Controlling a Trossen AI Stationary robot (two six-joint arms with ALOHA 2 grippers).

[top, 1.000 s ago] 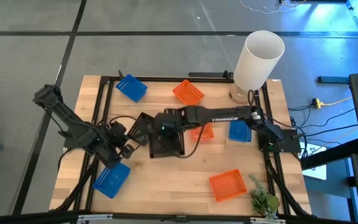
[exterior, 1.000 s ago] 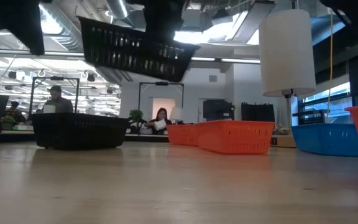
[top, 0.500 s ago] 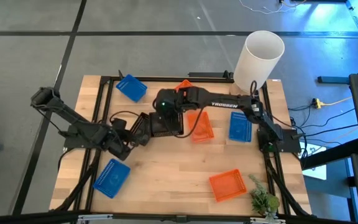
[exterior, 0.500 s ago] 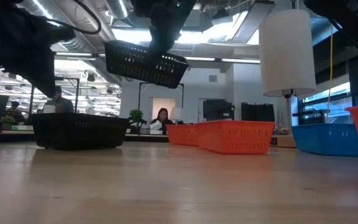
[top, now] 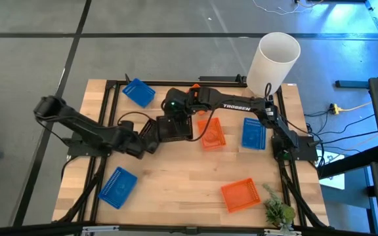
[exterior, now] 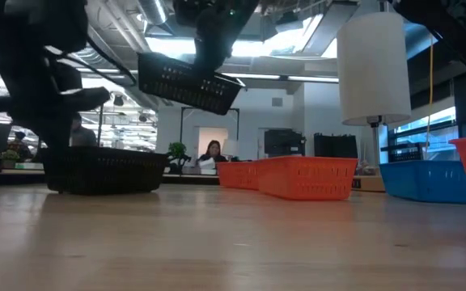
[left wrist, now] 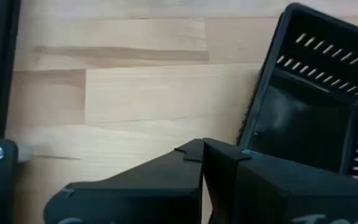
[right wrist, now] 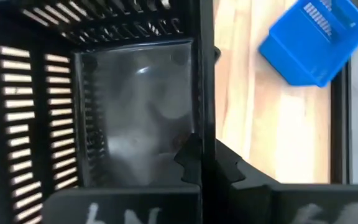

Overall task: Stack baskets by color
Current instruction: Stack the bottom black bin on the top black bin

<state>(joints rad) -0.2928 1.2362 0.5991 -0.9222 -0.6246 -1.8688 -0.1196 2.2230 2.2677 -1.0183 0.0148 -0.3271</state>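
Since the earlier frame, the right gripper (top: 173,122) has carried its black basket (exterior: 187,82) away from the table centre toward the far edge, and the left gripper (top: 151,139) has reached in to the second black basket (exterior: 103,169) lying on the wood. At the left of the low view, that second black basket sits flat on the table (top: 176,190), with the left gripper just beside its rim, fingers pressed together and holding nothing. Above and behind it, the right gripper pinches one wall of the lifted black basket, which hangs tilted in the air. Whether a third black basket lies under these, I cannot tell. Beyond them an orange basket (top: 211,132) and a blue basket (top: 253,134) rest near the white cylinder (top: 272,63).
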